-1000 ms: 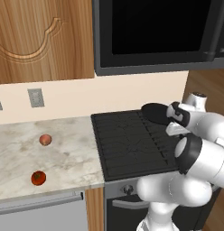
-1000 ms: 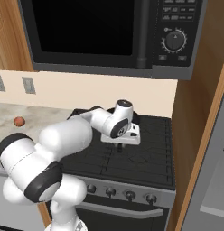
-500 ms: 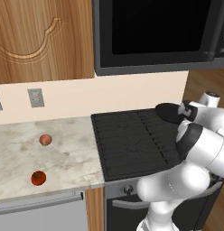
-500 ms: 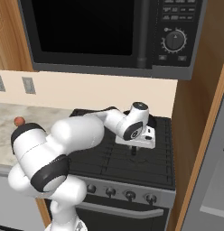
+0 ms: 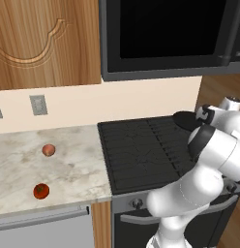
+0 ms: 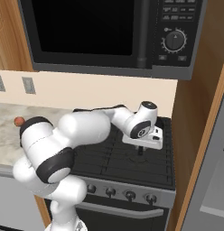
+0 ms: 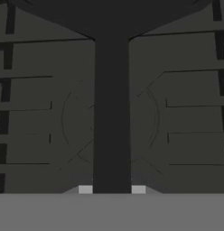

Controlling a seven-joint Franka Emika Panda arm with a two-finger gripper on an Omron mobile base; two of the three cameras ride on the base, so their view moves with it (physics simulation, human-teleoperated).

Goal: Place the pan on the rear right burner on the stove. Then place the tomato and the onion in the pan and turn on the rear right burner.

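Firmly pinched the pan [image 7: 111, 90] by its thin straight handle, claw [image 7: 112, 189] closed on it, one pale fingertip [image 7: 85, 189] pressed to each side of the bar in the hand view. Ran from 6 o'clock straight up to 12 o'clock there, handle widening into the round black body at the top edge. Showed the ridged grates of the stove [image 7: 186, 113] below, with a faint burner ring under the handle.

Seen from the left base view: held the pan [image 5: 187, 120] over the stove [image 5: 141, 150] toward 2 o'clock, at the rear right burner [image 5: 176, 133]. Could not tell whether resting on the grates or just above them.

Lay well apart from the pan on the marble counter [image 5: 78, 169], at 9 o'clock of the stove: the onion [image 5: 48, 150], pale peach-pink. Sat at 6 o'clock of it, near the counter's front edge: the tomato [image 5: 40, 191], glossy red.

From the right base view: pointed the claw [image 6: 141, 151] downward over the stove [image 6: 132, 167], at roughly 2 o'clock of the grates. Hung a black microwave [image 6: 95, 31] above.
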